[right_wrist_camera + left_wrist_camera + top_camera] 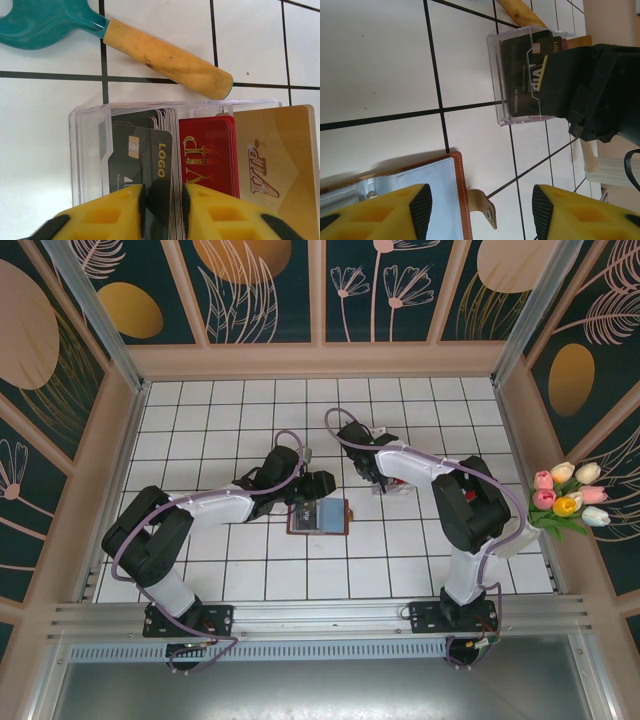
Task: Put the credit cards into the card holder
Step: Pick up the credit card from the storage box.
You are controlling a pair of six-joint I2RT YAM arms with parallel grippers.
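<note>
Closing on dark credit cards [145,160] in a clear box [86,150], right pincer [162,200]; left pincer [482,200] spread.

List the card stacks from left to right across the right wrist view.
From the left: black plastic chip cards marked LOGO → red plastic VIP cards → gold plastic VIP card.

On the white-tiled worktop [200,420] lies an open reddish-brown leather wallet [318,517]. Nearby stands a clear plastic box [493,65], a teal-headed wooden-handled garden fork [165,57] just beside it.
</note>
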